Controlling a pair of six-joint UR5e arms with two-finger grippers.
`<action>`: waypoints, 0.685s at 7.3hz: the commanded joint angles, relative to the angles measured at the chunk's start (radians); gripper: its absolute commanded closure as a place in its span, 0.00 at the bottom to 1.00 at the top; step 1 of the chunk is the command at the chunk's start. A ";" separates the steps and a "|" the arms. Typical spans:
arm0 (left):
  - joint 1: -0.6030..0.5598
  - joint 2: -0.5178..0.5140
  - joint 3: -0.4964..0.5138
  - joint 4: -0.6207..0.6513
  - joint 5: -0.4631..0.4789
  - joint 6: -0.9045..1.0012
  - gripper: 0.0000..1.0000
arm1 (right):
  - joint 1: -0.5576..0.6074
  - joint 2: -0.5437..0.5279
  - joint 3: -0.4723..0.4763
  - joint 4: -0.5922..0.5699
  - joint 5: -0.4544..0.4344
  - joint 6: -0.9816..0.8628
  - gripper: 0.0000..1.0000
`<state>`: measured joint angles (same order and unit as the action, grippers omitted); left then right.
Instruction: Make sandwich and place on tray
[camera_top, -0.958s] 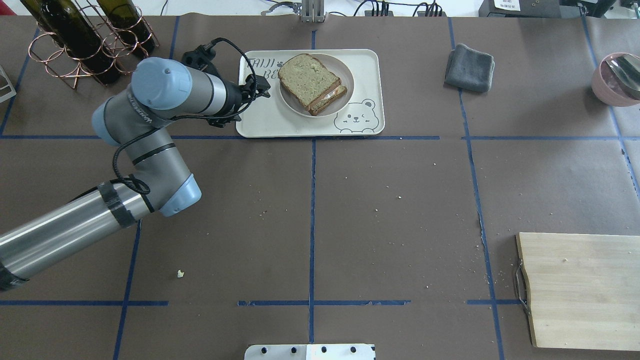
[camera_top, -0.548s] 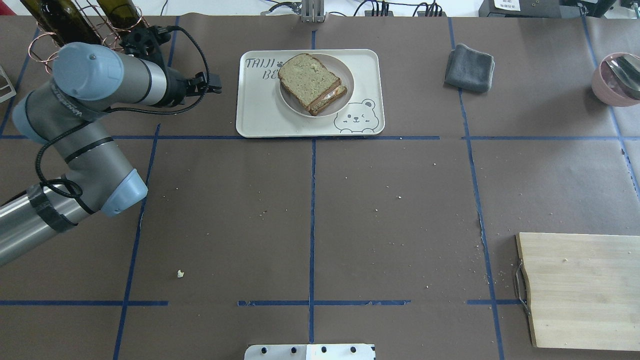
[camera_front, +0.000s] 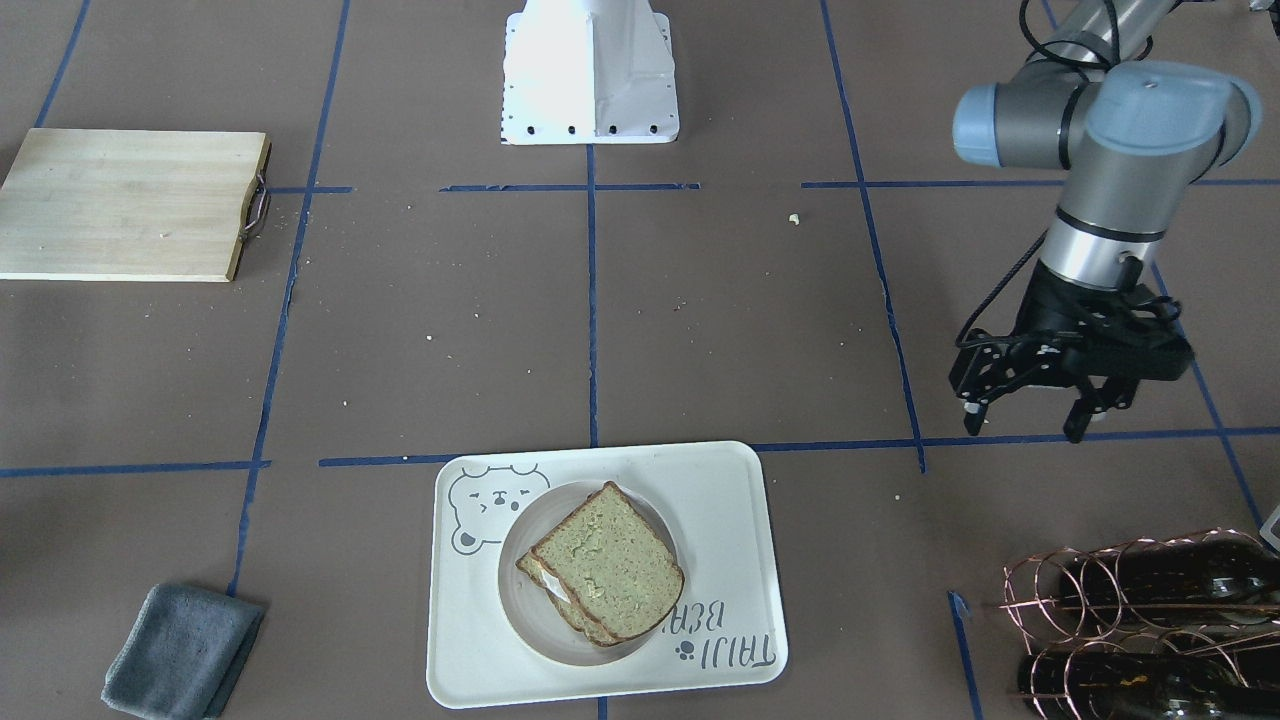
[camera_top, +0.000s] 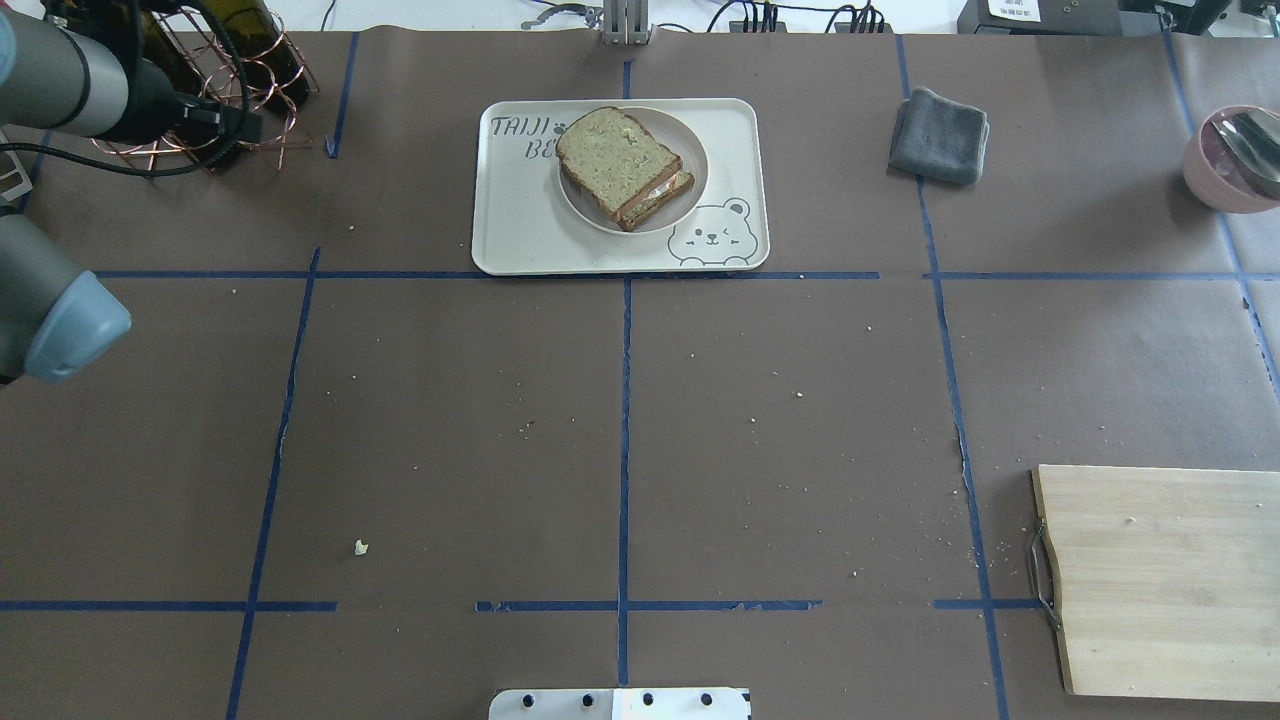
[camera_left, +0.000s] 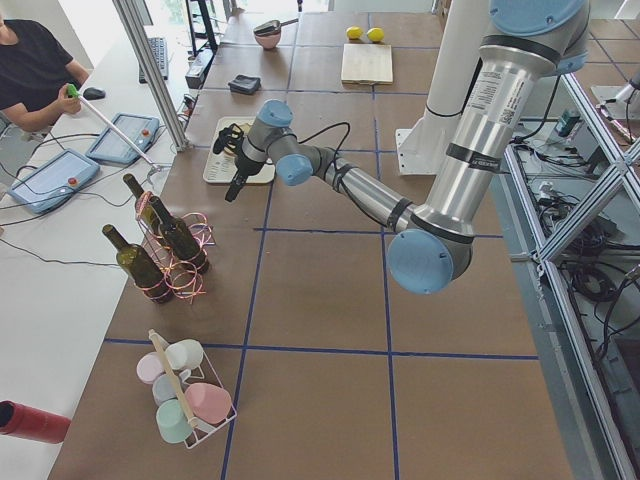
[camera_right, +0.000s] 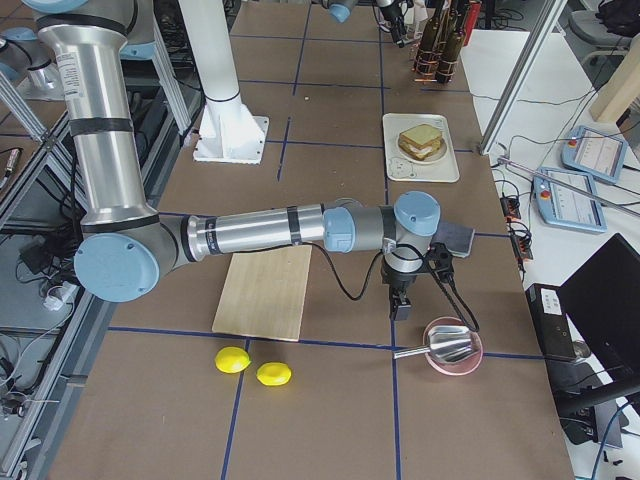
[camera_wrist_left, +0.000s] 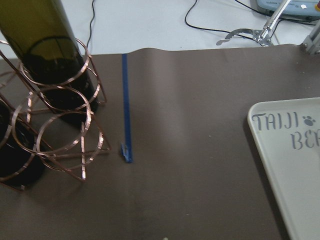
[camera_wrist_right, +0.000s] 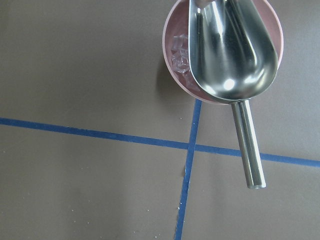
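The sandwich (camera_top: 615, 160), two greenish-tan bread slices with dark crust and a bit of white egg at the edge, lies on a small round plate (camera_top: 592, 212) on the cream bear tray (camera_top: 520, 240). It also shows in the front-facing view (camera_front: 610, 565) on the tray (camera_front: 730, 500). My left gripper (camera_front: 1022, 425) is open and empty, well off the tray's side, near the bottle rack; it also shows in the overhead view (camera_top: 240, 120). The left wrist view shows the tray's corner (camera_wrist_left: 295, 170). My right gripper (camera_right: 400, 300) shows only in the exterior right view, by the pink bowl; it is open and empty.
A copper rack with wine bottles (camera_top: 200, 70) stands close behind the left gripper. A grey cloth (camera_top: 940, 135) lies right of the tray. A pink bowl with a metal scoop (camera_wrist_right: 225, 50) sits at the far right. A wooden cutting board (camera_top: 1160, 580) lies front right.
My left arm has drawn back to the left, from the tray's left edge to beside the bottle rack. The sandwich, plate and tray have not moved.
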<state>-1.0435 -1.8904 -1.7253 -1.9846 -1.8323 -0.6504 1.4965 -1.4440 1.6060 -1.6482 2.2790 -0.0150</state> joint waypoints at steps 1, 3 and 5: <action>-0.157 0.092 -0.008 -0.002 -0.114 0.264 0.00 | 0.010 -0.050 0.000 0.072 0.028 0.001 0.00; -0.278 0.173 -0.014 -0.008 -0.212 0.450 0.00 | 0.016 -0.093 -0.001 0.116 0.063 0.003 0.00; -0.285 0.232 0.018 -0.039 -0.200 0.499 0.00 | 0.037 -0.104 0.003 0.117 0.085 0.001 0.00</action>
<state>-1.3197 -1.6889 -1.7383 -2.0113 -2.0339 -0.1860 1.5201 -1.5402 1.6062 -1.5344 2.3502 -0.0126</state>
